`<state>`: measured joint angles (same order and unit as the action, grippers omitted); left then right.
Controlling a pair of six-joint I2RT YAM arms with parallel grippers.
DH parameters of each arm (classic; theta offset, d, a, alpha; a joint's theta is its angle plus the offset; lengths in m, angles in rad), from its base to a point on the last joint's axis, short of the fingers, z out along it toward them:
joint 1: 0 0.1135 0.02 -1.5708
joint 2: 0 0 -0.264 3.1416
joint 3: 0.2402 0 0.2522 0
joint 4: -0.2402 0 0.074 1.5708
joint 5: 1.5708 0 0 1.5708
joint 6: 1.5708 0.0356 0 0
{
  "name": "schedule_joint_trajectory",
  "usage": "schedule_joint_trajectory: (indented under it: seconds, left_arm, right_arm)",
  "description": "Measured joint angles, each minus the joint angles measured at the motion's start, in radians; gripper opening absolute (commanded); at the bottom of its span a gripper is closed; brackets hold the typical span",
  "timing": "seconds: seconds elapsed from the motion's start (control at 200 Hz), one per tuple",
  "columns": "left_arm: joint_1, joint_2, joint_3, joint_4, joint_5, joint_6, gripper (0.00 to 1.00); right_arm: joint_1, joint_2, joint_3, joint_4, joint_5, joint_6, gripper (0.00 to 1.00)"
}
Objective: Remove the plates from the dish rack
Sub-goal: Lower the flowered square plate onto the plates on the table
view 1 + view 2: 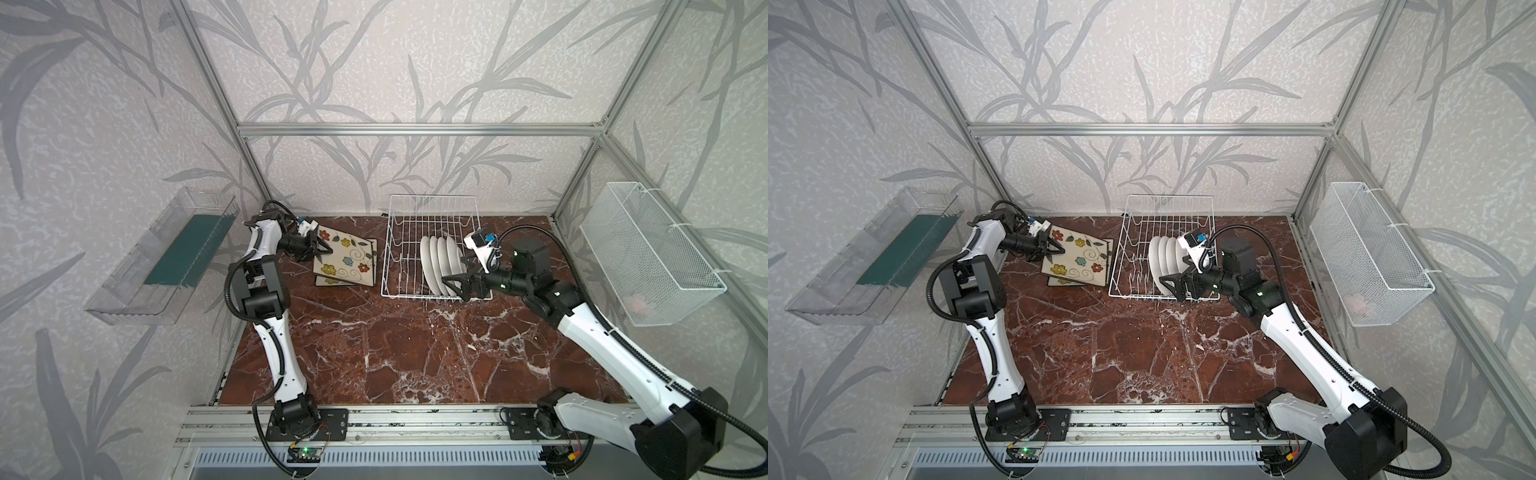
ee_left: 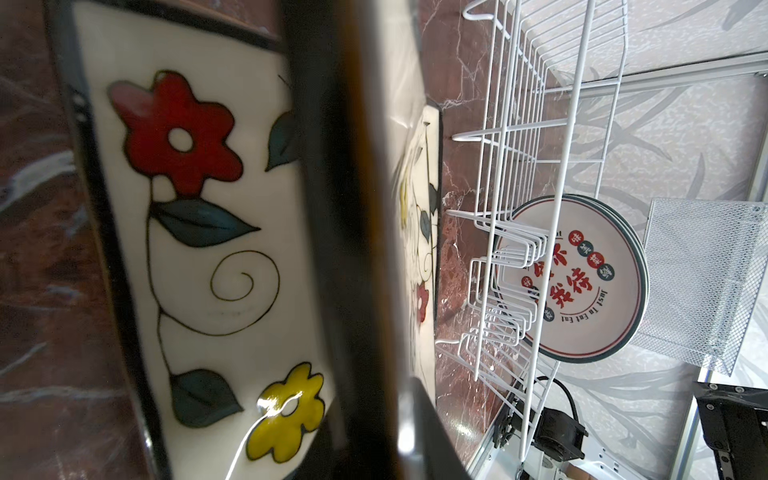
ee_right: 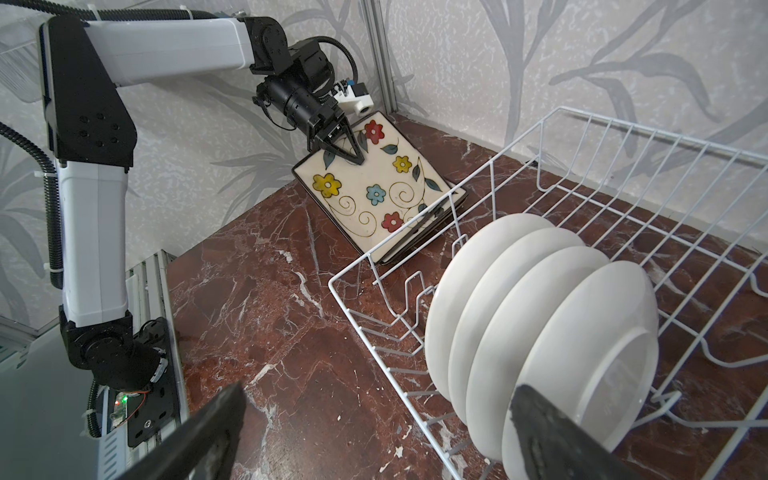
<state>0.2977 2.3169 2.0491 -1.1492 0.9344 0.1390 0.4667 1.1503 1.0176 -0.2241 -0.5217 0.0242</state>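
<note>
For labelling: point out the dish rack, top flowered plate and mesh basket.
dish rack point(image 1: 432, 196): in a top view, far rim.
top flowered plate point(image 3: 374, 183): right wrist view, cream face.
mesh basket point(image 1: 636, 270): in a top view, side wall.

The left gripper point(image 3: 353, 156) looks nearly closed, the right gripper point(image 1: 455, 286) wide.

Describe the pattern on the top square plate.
Top square plate: cream, black rim, red, yellow and blue flowers, leaves, swirls. Best in the right wrist view.
</note>
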Motion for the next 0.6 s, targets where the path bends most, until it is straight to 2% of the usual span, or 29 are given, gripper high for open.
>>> schedule_joint_trajectory:
  seconds: [0.6]
  left_arm:
    - [0.017,0.031,0.013,0.028,-0.062,-0.035,0.45]
  right_arm:
    - [0.012,0.000,0.001,-0.023,0.010,-0.014,0.99]
